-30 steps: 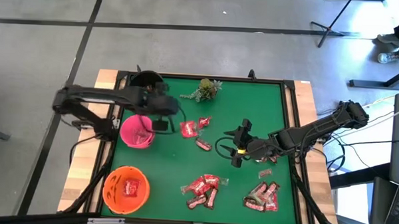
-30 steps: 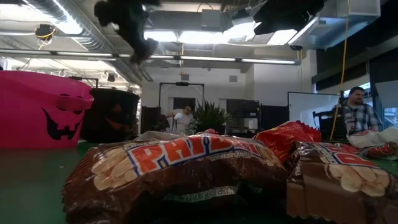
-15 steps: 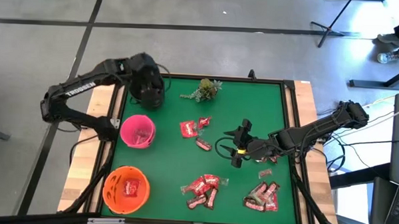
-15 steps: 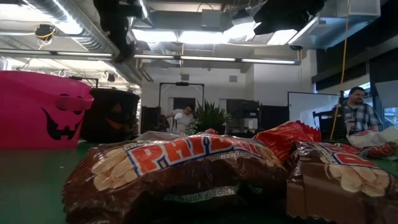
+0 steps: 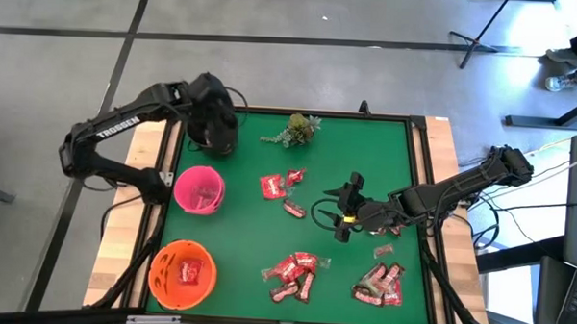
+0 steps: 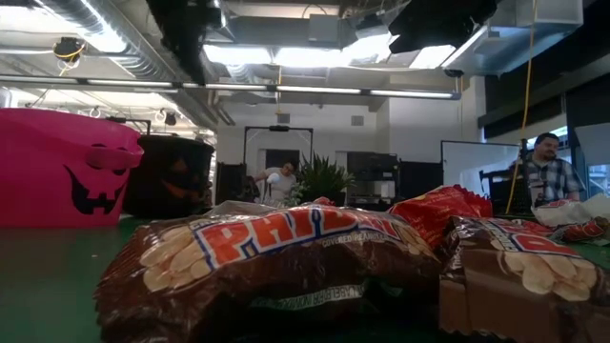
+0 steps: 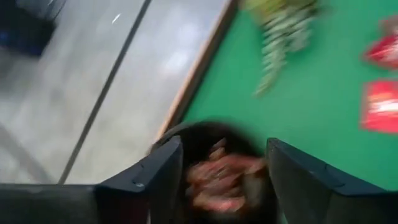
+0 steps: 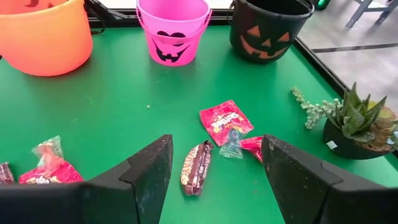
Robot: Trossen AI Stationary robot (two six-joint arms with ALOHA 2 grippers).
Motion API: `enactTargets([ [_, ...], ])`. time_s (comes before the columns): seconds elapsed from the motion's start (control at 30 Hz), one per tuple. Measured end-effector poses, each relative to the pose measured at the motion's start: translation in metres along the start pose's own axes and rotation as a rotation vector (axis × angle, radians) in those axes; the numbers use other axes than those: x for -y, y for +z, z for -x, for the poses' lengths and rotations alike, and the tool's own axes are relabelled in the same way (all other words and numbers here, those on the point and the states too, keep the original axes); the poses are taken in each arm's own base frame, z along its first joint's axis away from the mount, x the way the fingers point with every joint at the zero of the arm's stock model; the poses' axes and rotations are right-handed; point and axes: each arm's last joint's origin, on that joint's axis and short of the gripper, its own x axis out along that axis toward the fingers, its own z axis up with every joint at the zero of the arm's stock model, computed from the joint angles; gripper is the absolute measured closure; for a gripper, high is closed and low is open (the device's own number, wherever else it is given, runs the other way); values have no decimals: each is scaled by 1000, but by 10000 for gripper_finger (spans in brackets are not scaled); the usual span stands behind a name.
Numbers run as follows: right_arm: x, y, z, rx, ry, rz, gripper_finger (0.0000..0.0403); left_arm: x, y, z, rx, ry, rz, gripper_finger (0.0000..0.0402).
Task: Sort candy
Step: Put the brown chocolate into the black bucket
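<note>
Left claw (image 7: 217,180) open, empty, above black bucket (image 8: 271,28); right claw (image 8: 214,180) open, empty.

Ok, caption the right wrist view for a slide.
Open right gripper faces loose candy before orange, pink and black pumpkin buckets.

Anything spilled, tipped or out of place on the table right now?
Nothing stands out. The orange bucket, pink bucket and black pumpkin bucket stand upright; loose wrapped candy lies on the green table mat, still unsorted.
</note>
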Motion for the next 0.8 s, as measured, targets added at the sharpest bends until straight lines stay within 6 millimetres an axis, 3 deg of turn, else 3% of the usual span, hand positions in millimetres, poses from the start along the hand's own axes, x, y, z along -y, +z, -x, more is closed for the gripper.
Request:
enactTargets([
  [0.27, 1, 3, 0, 39, -53, -18, 159, 67, 20, 29, 253, -181, -178, 168],
  [0.53, -1, 2, -3, 36, -62, -16, 159, 128, 9, 68, 352, -362, -245, 168],
  [0.8, -4, -10, -41, -14, -118, -9, 159, 158, -7, 93, 406, -364, -251, 168],
])
